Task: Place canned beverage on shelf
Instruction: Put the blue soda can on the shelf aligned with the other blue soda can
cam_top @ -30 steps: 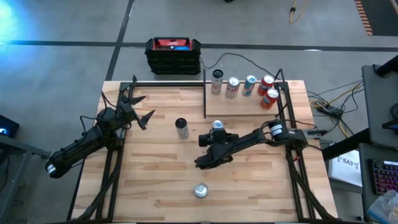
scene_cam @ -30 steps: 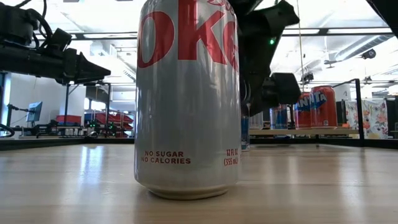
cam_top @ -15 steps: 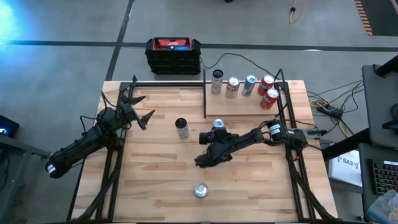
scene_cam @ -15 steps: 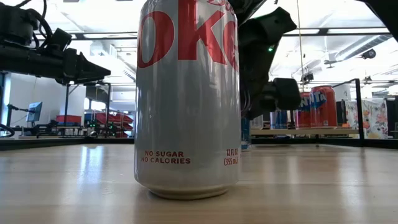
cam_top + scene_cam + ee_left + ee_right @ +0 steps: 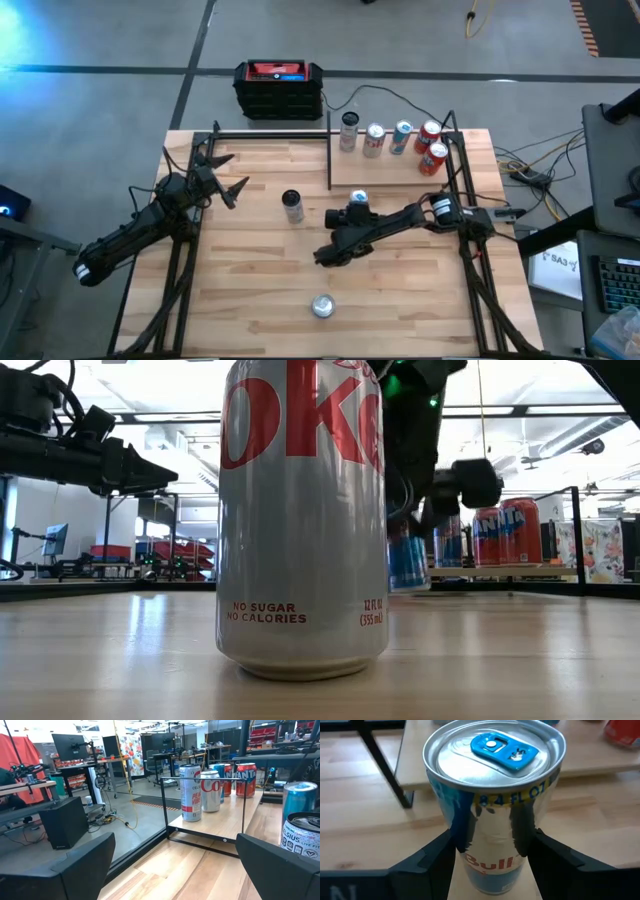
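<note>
The right gripper (image 5: 358, 206) is clamped on a blue and silver can (image 5: 492, 805), its two dark fingers (image 5: 437, 852) pressed against opposite sides of it. The low view shows this can (image 5: 407, 558) tilted and lifted clear of the table (image 5: 250, 270). From above, it sits just in front of the shelf (image 5: 395, 168), close to the shelf's front edge and not on it.

Five cans stand on the shelf: a silver one (image 5: 348, 131) at its left end, then a white one (image 5: 373, 140), a blue one (image 5: 402, 136) and two red ones (image 5: 429, 136) at the right end.

A dark can (image 5: 292, 205) stands on the table to the left of the shelf's front corner. A large silver soda can (image 5: 302, 510) stands well in front of the shelf, near the table's front edge.

The left gripper (image 5: 222, 172) waits far to the left of the shelf, its fingers spread apart and holding nothing.
</note>
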Robot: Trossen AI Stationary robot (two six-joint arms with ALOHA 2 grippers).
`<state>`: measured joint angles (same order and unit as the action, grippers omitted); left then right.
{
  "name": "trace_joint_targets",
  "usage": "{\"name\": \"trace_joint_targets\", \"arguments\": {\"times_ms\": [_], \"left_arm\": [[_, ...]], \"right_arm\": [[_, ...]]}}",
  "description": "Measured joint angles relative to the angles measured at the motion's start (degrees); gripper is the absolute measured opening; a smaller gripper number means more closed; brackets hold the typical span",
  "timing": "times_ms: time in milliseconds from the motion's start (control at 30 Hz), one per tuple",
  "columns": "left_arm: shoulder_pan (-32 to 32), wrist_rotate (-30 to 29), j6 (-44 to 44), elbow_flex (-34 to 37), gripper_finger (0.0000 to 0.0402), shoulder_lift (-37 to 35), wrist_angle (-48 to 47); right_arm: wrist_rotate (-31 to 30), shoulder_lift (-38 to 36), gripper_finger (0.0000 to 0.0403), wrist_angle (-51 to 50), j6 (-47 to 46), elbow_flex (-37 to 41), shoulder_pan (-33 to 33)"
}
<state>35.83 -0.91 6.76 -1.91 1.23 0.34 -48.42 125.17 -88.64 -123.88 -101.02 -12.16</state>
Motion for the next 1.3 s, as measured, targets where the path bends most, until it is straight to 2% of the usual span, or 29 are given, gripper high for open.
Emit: {"name": "trace_joint_targets", "arguments": {"times_ms": [267, 567, 1000, 1200, 1300], "left_arm": [[0.0, 0.0, 0.0, 0.0, 0.0398, 0.0, 0.0], [0.0, 0.0, 0.0, 0.0, 0.0398, 0.0, 0.0], [0.0, 0.0, 0.0, 0.0, 0.0398, 0.0, 0.0], [0.0, 0.0, 0.0, 0.0, 0.0398, 0.0, 0.0], [0.0, 0.0, 0.0, 0.0, 0.0398, 0.0, 0.0]], "right_arm": [[-0.1, -1.1, 0.0206, -1.2, -0.1, -1.0, 0.0], [0.0, -6.1, 0.0206, -1.3, -0.1, 1.5, 2.9], [-0.9, -18.0, 0.0206, -1.5, -2.6, 16.2, 7.5], [-4.2, -23.5, 0.0206, -1.3, -2.6, 24.5, 10.0], [-8.0, -24.9, 0.0206, -0.8, -2.4, 28.1, 10.8]]}}
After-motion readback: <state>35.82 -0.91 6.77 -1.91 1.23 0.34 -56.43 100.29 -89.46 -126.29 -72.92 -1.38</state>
